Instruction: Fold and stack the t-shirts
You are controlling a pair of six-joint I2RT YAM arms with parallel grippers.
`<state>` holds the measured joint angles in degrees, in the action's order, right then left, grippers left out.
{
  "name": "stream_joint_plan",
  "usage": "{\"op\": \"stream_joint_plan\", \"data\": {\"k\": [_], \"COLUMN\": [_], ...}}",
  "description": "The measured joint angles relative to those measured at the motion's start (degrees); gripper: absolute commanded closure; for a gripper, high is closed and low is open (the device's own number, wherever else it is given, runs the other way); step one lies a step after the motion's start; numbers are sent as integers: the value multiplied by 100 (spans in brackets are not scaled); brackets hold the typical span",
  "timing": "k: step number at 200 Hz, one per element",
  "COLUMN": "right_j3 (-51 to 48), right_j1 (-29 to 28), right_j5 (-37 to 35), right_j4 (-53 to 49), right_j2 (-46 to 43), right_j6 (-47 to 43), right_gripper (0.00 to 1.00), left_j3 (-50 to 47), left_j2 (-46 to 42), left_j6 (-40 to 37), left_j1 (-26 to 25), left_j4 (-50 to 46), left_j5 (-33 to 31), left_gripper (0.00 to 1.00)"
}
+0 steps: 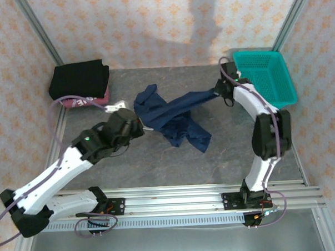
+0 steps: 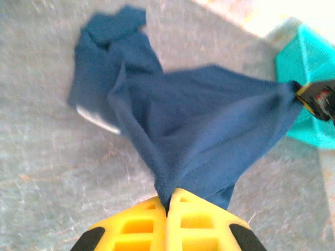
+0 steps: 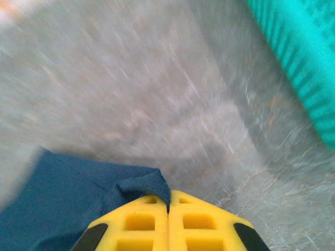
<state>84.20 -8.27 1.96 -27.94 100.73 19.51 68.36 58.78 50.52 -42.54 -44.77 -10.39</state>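
At the near edge of the grey table (image 1: 158,165): a metal rail (image 1: 176,194) carrying both arm bases.

Item 1. Left gripper (image 1: 140,128), left of the table's middle. In its wrist view the yellow fingers (image 2: 141,225) are pressed together, pinching a gathered fold of the navy t-shirt (image 2: 199,125).

Item 2. Navy t-shirt (image 1: 175,117), at mid-table. One band of cloth is drawn taut from the left gripper across to the right gripper. The rest lies crumpled on the table below and beside that band, and one sleeve points toward the far left. A pale strip shows at its left edge in the left wrist view, too blurred to read.

Item 3. Right gripper (image 1: 216,91), further back on the right and just beside the basket. Its yellow fingers (image 3: 136,225) are closed tight on a rolled edge of the navy t-shirt (image 3: 63,204).

Item 4. Teal plastic basket (image 1: 265,79), far right corner.

Item 5. Black t-shirt (image 1: 79,78), folded, in the far left corner. It lies on top of the pink t-shirt (image 1: 80,101), of which one edge shows.
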Motion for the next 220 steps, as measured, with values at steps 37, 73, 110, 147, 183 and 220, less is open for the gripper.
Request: {"op": "stream_joint_plan", "data": {"k": [37,73,110,147,183,220], "right_j3": [70,708,1906,3464,4778,4920], "right_j1": [20,20,24,24,24,87], "right_j5": [229,498,717,907,1010,1049], "right_j4": [315,251,98,-269,-634,-776], "right_j2": [-1464,-2033,-2286,-2315,-2098,-1676], "right_j6": [116,175,197,254,210,125], "right_gripper": [100,100,100,100,100,100], "left_j3": [1290,3165,4920,6575,7482,7503], "left_j2": [-37,522,1106,1646,2002,2509], "left_j6": [-669,-1530,-2365,-3016,-3458,-3532], "left_j1": [448,717,737,737,737,1049], "left_j4": [-490,-800,-907,-885,-839,-837], "left_j5": [-144,-328,-525,-601,-560,-61], "left_gripper": [100,100,100,100,100,100]}}
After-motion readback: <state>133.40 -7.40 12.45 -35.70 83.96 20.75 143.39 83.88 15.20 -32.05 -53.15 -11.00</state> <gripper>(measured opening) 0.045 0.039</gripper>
